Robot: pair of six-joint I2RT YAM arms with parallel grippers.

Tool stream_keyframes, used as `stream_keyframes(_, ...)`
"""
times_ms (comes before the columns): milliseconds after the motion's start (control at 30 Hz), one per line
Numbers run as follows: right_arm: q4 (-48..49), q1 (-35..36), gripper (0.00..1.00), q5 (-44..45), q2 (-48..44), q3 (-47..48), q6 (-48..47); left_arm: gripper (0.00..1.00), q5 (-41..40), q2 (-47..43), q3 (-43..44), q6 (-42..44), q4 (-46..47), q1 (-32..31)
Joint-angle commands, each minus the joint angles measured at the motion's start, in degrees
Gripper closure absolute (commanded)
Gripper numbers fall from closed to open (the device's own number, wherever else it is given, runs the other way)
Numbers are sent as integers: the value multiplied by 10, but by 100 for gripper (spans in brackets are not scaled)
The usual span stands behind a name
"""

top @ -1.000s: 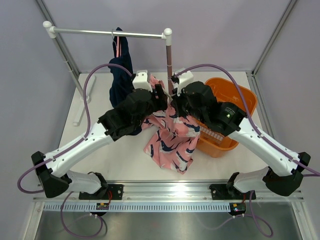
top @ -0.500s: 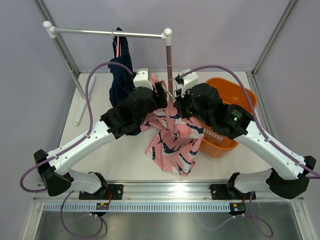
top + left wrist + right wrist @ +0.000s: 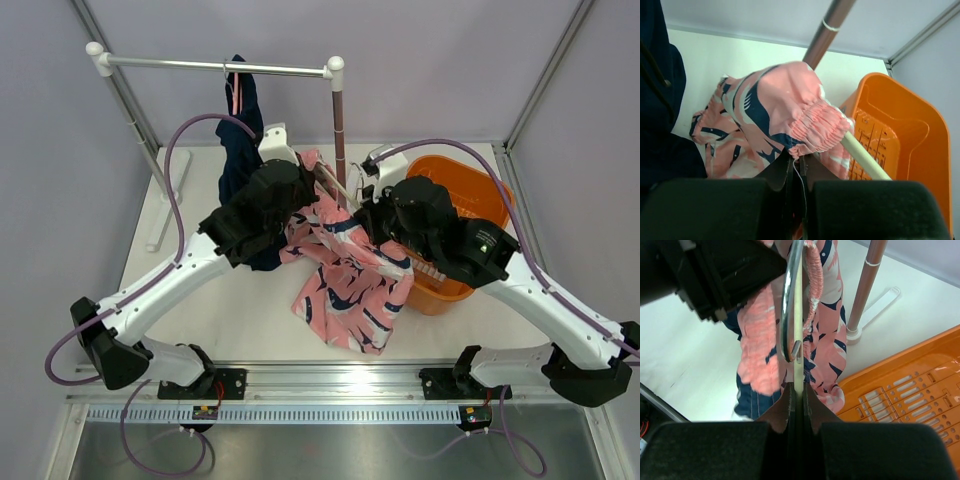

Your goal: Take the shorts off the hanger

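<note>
Pink shorts (image 3: 780, 105) pinched by left gripper (image 3: 796, 165), hanger (image 3: 789, 305) clamped by right gripper (image 3: 798, 390): a snag may be caused if pulled askew.

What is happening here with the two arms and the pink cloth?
The left gripper is shut on the pink shorts at the elastic waistband; the right gripper is shut on the hanger. The waistband wraps the hanger's bar, so the shorts are not yet off. The navy shorts hang on the rail behind.

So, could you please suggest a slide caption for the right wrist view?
Right gripper shut on the hanger, pink patterned shorts hanging beside its metal hook, orange basket alongside.
</note>
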Motion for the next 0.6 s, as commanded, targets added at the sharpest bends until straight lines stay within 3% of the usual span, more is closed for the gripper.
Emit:
stream_keyframes(0, -26, 7, 100, -18, -55, -2, 4, 100, -57, 16, 34, -3, 16, 46)
stream_keyframes(433, -41, 8, 100, -10, -145, -37, -4, 100, -25, 64, 44, -12, 27, 109)
stream_keyframes(567, -38, 8, 100, 1, -159, -40, -3, 100, 21, 65, 41, -6, 37, 125)
